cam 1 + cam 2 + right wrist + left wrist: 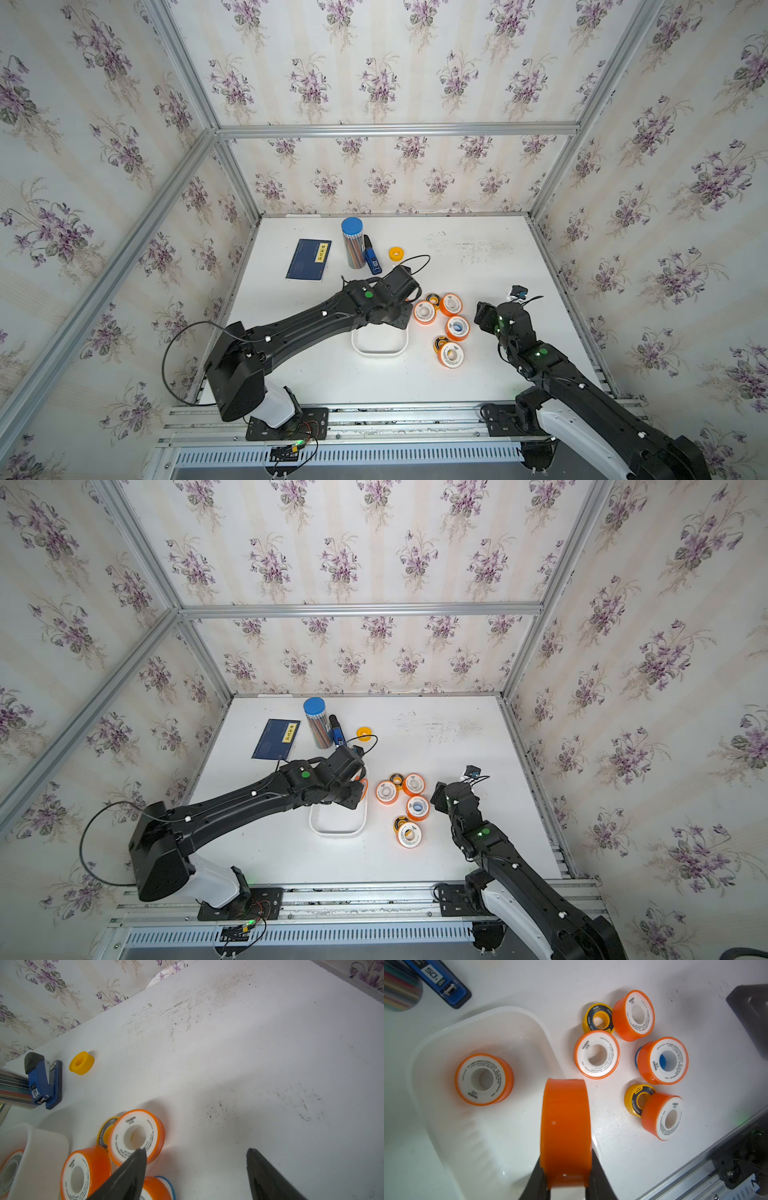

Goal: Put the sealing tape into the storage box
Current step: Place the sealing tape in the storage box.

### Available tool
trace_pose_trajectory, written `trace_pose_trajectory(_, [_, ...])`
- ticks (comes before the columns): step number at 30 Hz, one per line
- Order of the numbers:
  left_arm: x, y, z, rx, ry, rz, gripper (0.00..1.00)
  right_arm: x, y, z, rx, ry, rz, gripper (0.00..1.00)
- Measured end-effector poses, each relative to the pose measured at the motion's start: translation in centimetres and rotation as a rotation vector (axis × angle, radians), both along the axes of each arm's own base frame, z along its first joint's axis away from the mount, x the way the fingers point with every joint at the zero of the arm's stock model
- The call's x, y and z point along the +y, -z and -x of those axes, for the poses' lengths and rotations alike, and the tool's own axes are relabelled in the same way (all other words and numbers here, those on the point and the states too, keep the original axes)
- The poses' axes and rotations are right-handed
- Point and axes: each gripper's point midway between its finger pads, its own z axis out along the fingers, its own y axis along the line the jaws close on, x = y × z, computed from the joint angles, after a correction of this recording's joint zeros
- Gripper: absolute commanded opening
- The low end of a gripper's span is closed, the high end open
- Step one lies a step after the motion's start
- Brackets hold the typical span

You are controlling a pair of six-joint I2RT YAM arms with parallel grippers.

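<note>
- Overhead, in both top views, the storage box [379,353] sat on the desk [478,257] under the left arm [311,324], with loose spools [457,328] just beside it.
- From the left wrist, the left hand [566,1159] was clenched on an orange sealing tape [565,1122], held on edge over the box's rim; another spool [483,1079] lay inside.
- From the right wrist, the right hand [196,1151] hung released, grasping nothing, near the loose spools.
</note>
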Motion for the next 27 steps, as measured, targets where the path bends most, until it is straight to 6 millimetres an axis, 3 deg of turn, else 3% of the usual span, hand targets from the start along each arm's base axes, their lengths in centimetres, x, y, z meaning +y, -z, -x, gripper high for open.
trace_pose_trajectory(6, [3.3,1.6,0.0,0.076,-0.083,0.132,0.11,0.0,0.1,0.0,0.005,-0.001,0.000,0.80])
trace_pose_trajectory(18, [2.3,6.2,0.0,0.241,-0.092,0.289,0.12,0.0,0.2,0.0,0.006,-0.002,0.001,0.80])
trace_pose_trajectory(27, [2.1,8.4,-0.3,0.296,-0.111,0.317,0.14,0.0,0.2,0.0,0.006,-0.002,0.001,0.80])
